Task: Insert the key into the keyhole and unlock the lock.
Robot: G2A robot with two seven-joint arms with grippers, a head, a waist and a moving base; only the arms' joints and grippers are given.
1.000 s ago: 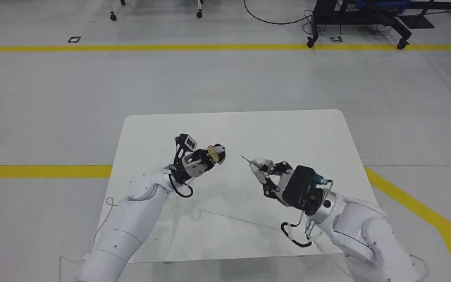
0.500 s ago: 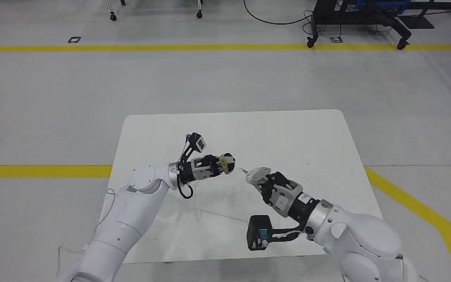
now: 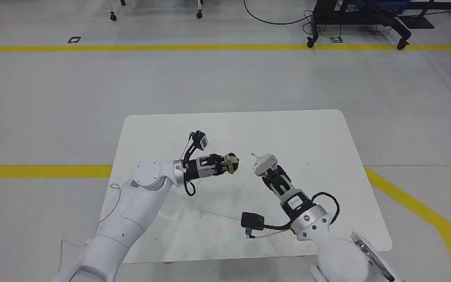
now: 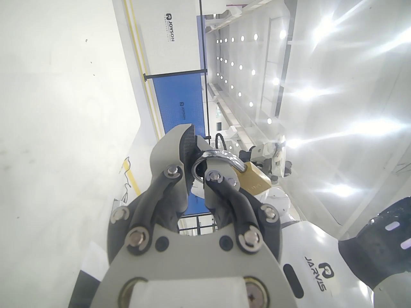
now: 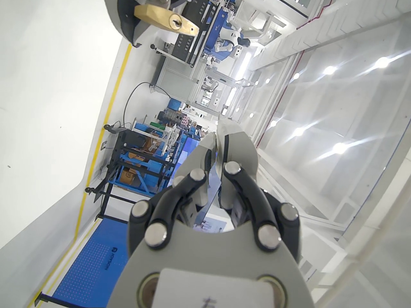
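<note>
lock [image 4: 253, 182]: rigid, dense brass, slick | left tool [image 4: 194, 158] clamps its shackle, so body may pivot | right tool [image 5: 223, 137] clenched on thin key [image 3: 254, 154]; best pinched at the bow

Site note: I am running the rig in a large industrial robotics lab hall. Evidence:
- smooth grey floor [image 3: 70, 106] marked with yellow lane lines [image 3: 211, 48]
- a white work table [image 3: 317, 141] standing on it
- a black caster-wheeled frame [image 3: 359, 21] behind the table
- blue partition panels [image 4: 179, 104]
- racks of blue-shelved workstations [image 5: 144, 149]
- another white robot [image 5: 229, 38] farther off
- a high ceiling with rows of round lights [image 4: 256, 37]
</note>
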